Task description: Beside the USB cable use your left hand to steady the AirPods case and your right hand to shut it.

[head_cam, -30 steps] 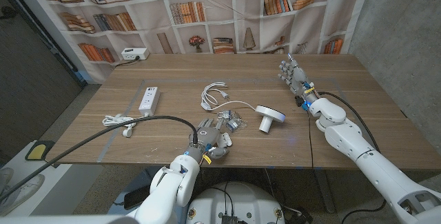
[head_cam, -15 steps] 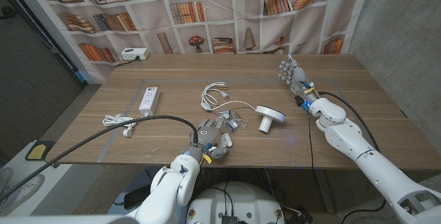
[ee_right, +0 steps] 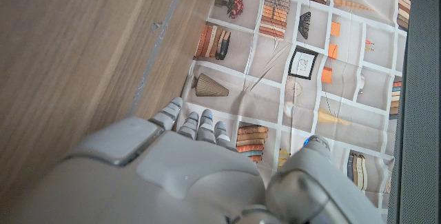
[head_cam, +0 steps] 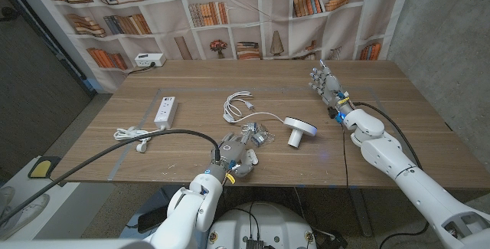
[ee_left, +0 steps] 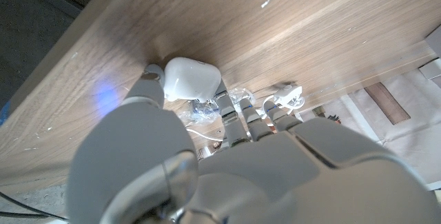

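My left hand (head_cam: pixel 236 157) is near the table's front edge, just in front of a bit of crumpled clear wrap (head_cam: pixel 257 134). The left wrist view shows that hand (ee_left: pixel 227 162) pinching a small white AirPods case (ee_left: pixel 192 79) between thumb and fingers on the wood. The case's lid looks shut. The white USB cable (head_cam: pixel 237 105) lies coiled farther back, mid-table. My right hand (head_cam: pixel 325 85) stands upright far off at the back right, fingers apart and holding nothing; the right wrist view has it (ee_right: pixel 186 169) over bare wood.
A white round puck on a stem (head_cam: pixel 298 129) lies right of the wrap. A white power strip (head_cam: pixel 166 111) and a white plug with cord (head_cam: pixel 132 134) lie at the left. A black cable (head_cam: pixel 153 134) runs along my left arm. A bookshelf backdrop (head_cam: pixel 245 11) stands behind the table.
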Controlling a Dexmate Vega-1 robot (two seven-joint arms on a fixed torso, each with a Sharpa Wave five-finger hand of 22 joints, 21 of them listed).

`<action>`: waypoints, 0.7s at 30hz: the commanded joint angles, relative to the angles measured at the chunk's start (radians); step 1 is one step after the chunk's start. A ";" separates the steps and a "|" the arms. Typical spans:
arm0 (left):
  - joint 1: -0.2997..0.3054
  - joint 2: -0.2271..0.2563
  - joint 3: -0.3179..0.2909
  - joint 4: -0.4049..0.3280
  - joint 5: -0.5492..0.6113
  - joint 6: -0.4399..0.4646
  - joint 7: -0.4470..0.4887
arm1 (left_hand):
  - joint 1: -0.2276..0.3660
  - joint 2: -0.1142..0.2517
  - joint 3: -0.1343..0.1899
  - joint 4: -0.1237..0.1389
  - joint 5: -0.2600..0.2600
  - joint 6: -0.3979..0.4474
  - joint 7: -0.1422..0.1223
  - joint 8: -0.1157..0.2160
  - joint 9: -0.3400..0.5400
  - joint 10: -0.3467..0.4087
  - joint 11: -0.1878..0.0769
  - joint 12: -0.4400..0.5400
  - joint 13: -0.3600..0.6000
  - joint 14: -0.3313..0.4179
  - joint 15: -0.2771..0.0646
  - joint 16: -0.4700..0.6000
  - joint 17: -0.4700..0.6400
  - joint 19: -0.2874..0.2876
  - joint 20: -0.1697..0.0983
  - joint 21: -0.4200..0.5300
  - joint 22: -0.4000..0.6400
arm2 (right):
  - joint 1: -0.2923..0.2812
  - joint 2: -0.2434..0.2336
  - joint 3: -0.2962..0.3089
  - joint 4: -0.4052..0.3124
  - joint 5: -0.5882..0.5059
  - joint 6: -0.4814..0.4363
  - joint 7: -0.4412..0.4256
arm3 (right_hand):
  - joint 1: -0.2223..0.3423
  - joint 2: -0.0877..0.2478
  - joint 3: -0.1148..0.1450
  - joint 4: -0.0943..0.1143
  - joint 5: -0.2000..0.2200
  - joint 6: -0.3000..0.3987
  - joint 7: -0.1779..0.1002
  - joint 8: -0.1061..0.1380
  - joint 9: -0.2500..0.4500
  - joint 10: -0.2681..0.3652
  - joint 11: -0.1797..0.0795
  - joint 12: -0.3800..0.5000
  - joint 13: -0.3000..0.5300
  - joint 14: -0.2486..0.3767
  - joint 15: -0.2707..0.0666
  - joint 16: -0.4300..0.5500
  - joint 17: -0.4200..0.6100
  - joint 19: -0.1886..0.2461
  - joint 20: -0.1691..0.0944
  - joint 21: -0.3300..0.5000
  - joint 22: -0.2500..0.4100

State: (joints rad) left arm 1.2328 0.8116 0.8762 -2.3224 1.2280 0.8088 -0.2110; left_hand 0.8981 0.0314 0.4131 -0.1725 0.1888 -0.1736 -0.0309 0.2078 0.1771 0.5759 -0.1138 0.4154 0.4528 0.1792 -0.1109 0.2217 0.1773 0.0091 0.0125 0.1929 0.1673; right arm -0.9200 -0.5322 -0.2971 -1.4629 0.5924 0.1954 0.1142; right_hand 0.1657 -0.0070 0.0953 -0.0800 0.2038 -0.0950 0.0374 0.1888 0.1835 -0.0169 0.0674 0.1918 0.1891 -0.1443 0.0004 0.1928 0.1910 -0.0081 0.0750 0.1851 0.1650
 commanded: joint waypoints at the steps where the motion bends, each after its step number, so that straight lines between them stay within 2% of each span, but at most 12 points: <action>1: 0.038 0.012 -0.032 -0.011 -0.066 -0.022 0.094 | 0.030 0.006 0.015 -0.002 0.006 -0.058 0.002 0.002 0.003 0.124 -0.097 0.016 0.009 0.025 -0.010 0.003 0.001 0.015 0.001 0.003 0.003 | -0.004 -0.003 0.004 -0.007 -0.001 0.007 -0.001 | 0.003 0.009 0.003 -0.004 -0.002 0.000 -0.006 0.004 0.003 -0.007 0.001 0.007 0.002 -0.009 -0.005 0.004 0.003 -0.005 0.004 0.002 0.004; 3: 0.044 0.012 -0.040 -0.010 -0.088 -0.030 0.114 | 0.035 0.007 0.017 -0.002 0.007 -0.053 0.003 0.003 0.004 0.131 -0.097 0.020 0.011 0.032 -0.012 0.002 0.001 0.020 0.002 0.004 0.003 | -0.006 0.000 0.008 -0.007 0.007 0.009 0.001 | 0.003 0.010 0.003 -0.004 -0.002 0.001 -0.006 0.005 0.003 -0.007 -0.001 0.007 0.002 -0.009 -0.005 0.004 0.003 -0.004 0.004 0.002 0.004; 5: 0.033 0.009 -0.024 -0.008 -0.054 -0.018 0.079 | 0.040 0.009 0.018 -0.002 0.007 -0.049 0.002 0.003 0.004 0.132 -0.099 0.021 0.012 0.039 -0.016 0.003 0.002 0.023 0.002 0.004 0.003 | -0.005 0.001 0.007 -0.002 0.011 0.010 0.008 | 0.003 0.010 0.003 -0.004 -0.002 0.001 -0.006 0.005 0.003 -0.007 -0.001 0.007 0.002 -0.009 -0.005 0.004 0.003 -0.004 0.004 0.002 0.004; 9: 0.042 0.002 -0.019 0.012 -0.037 -0.016 0.133 | 0.047 0.011 0.021 -0.002 0.008 -0.045 0.001 0.002 0.004 0.144 -0.100 0.026 0.014 0.048 -0.020 0.002 0.002 0.027 0.001 0.004 0.003 | -0.011 -0.003 0.012 -0.012 0.012 0.003 -0.002 | 0.002 0.010 0.003 -0.004 -0.002 0.001 -0.006 0.005 0.003 -0.005 0.001 0.007 0.002 -0.009 -0.005 0.004 0.003 -0.004 0.004 0.002 0.004; 13: 0.037 0.004 -0.029 0.006 -0.063 -0.018 0.110 | 0.055 0.014 0.023 -0.001 0.010 -0.040 0.002 0.002 0.004 0.156 -0.100 0.031 0.016 0.060 -0.025 0.003 0.002 0.029 0.002 0.003 0.003 | -0.013 -0.004 0.013 -0.016 0.013 0.006 0.001 | 0.002 0.010 0.003 -0.004 -0.002 0.001 -0.006 0.005 0.003 -0.006 0.000 0.007 0.002 -0.009 -0.005 0.004 0.003 -0.004 0.004 0.002 0.004; 15: 0.051 0.007 -0.039 0.006 -0.082 -0.032 0.162 | 0.056 0.014 0.023 -0.001 0.010 -0.040 0.002 0.001 0.004 0.157 -0.101 0.031 0.017 0.060 -0.025 0.003 0.002 0.030 0.001 0.003 0.003 | -0.014 -0.008 0.014 -0.022 0.010 0.002 -0.004 | 0.002 0.010 0.003 -0.004 -0.002 0.001 -0.006 0.005 0.003 -0.006 0.001 0.007 0.002 -0.009 -0.005 0.004 0.003 -0.004 0.004 0.002 0.004; 20: 0.061 0.010 -0.057 -0.009 -0.099 -0.028 0.178 | 0.061 0.015 0.024 0.000 0.011 -0.036 0.003 0.001 0.004 0.160 -0.101 0.033 0.018 0.061 -0.024 0.000 0.002 0.032 0.002 0.003 0.003 | -0.017 -0.004 0.016 -0.024 0.016 0.005 -0.003 | 0.002 0.010 0.002 -0.005 -0.002 0.001 -0.006 0.005 0.003 -0.007 0.000 0.007 0.002 -0.009 -0.005 0.004 0.003 -0.005 0.004 0.002 0.004; 21: 0.068 0.009 -0.062 -0.006 -0.105 -0.032 0.208 | 0.062 0.016 0.024 0.000 0.011 -0.036 0.002 0.001 0.004 0.161 -0.101 0.033 0.018 0.063 -0.024 0.000 0.002 0.033 0.002 0.003 0.003 | -0.017 -0.006 0.015 -0.026 0.012 0.003 -0.004 | 0.002 0.010 0.002 -0.005 -0.002 0.001 -0.006 0.005 0.003 -0.005 0.000 0.007 0.002 -0.009 -0.005 0.004 0.003 -0.005 0.005 0.002 0.004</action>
State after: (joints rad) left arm 1.2762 0.8176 0.8444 -2.3204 1.1618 0.7864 -0.0874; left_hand 0.9296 0.0342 0.4307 -0.1738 0.1926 -0.1734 -0.0306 0.2078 0.1794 0.5987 -0.0909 0.4251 0.4662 0.2308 -0.1341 0.2217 0.1772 0.0324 0.0108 0.1929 0.1675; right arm -0.9312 -0.5347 -0.2855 -1.4782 0.6035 0.2009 0.1144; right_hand 0.1657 -0.0070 0.0953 -0.0799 0.2038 -0.0949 0.0375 0.1888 0.1835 -0.0169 0.0674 0.1919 0.1891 -0.1443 0.0003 0.1928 0.1910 -0.0081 0.0750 0.1851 0.1650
